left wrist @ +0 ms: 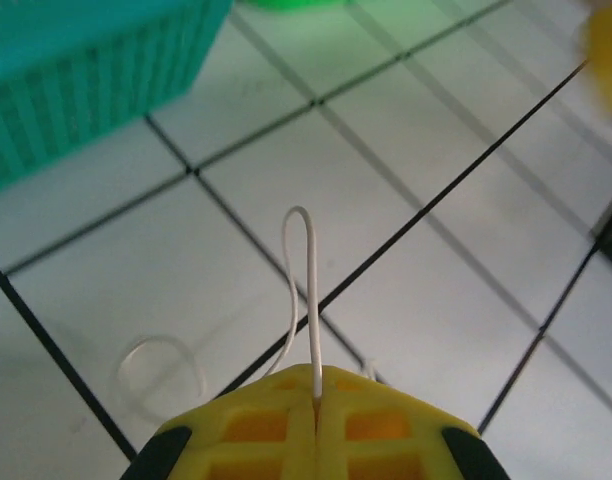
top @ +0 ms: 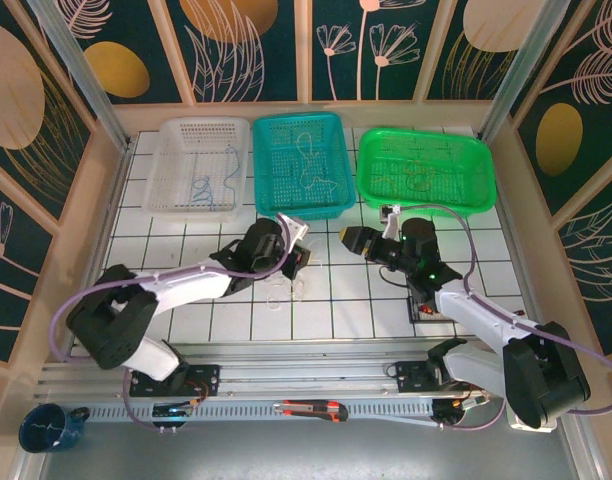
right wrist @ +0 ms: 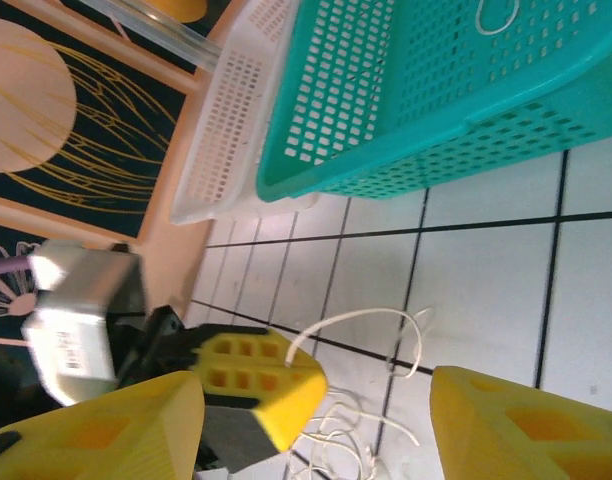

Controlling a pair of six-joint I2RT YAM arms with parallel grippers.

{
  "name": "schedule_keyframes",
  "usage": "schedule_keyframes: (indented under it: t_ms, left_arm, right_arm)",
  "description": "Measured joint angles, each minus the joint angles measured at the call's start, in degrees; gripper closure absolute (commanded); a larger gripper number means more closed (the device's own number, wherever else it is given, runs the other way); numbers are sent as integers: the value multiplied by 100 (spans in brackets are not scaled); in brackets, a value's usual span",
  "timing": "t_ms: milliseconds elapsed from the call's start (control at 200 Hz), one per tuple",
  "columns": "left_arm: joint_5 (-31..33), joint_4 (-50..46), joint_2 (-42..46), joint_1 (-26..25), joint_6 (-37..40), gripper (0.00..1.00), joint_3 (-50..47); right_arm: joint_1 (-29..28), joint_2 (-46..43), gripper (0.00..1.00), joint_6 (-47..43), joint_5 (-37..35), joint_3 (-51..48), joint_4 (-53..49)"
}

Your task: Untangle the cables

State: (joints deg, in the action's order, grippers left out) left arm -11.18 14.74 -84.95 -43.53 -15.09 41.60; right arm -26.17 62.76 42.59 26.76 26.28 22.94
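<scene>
The cable [left wrist: 313, 300] looks smooth, the tiled table [left wrist: 456, 330] glossy, the teal basket [left wrist: 76, 90] plastic.

Thin whitish looped cables [top: 286, 290] on table [top: 366, 300]

A white-tiled counter [top: 186, 250] with thin black grid lines lies under even, bright light. Behind it and at both its sides stand wall panels [top: 246, 40], dark teal with gold discs and pale leaf drawings, framed in light wood. Metal posts [top: 81, 75] rise at its far corners; grey rails [top: 316, 355] line its near edge.
</scene>
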Motion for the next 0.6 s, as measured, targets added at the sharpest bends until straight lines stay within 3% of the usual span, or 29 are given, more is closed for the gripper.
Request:
schedule_keyframes:
  t_ms: [215, 601]
  left_arm:
    - [-48, 494, 752, 0, -199, 100, -203]
    - [-177, 649, 811, 0, -326, 100, -306]
  right_arm:
    - [-227, 11, 32, 352, 162, 0, 317]
    - [-699, 498, 32, 1036, 365, 225, 1180]
